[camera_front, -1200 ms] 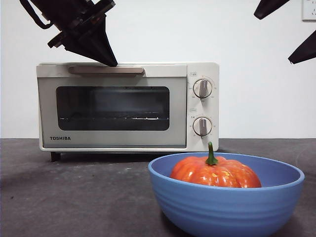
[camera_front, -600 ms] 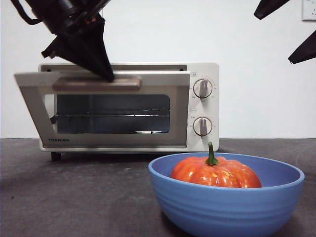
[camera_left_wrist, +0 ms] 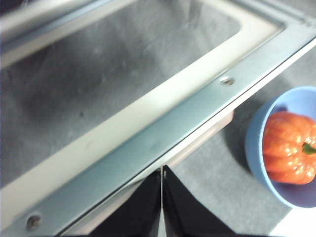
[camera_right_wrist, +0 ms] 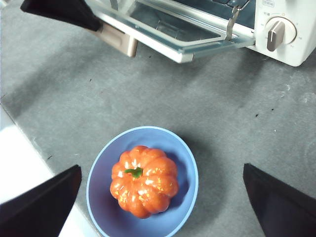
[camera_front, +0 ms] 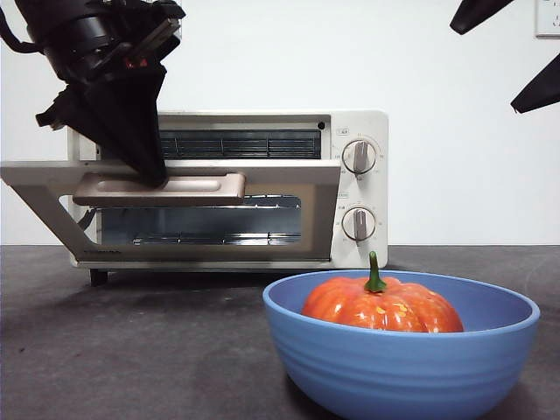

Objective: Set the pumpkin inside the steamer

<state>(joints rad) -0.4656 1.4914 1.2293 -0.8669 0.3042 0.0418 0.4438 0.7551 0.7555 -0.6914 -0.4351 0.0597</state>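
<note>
On the desk (camera_front: 131,350), the steamer (camera_front: 359,188) stands half-open, brand lettering hidden; left gripper (camera_front: 150,178) fingers pressed together at its handle (camera_front: 162,189). Pumpkin (camera_front: 382,306) sits in the blue bowl (camera_front: 398,367); right gripper (camera_right_wrist: 160,202) fingers spread wide above.

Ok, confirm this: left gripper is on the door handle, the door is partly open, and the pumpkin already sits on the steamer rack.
Not quite. The pumpkin sits in the blue bowl, not on the rack; front view shows it. The rest holds: the left gripper is on the door handle and the steamer door is partly open.

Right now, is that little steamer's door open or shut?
Partly open: the steamer's door tilts outward, the left gripper on its handle.
</note>
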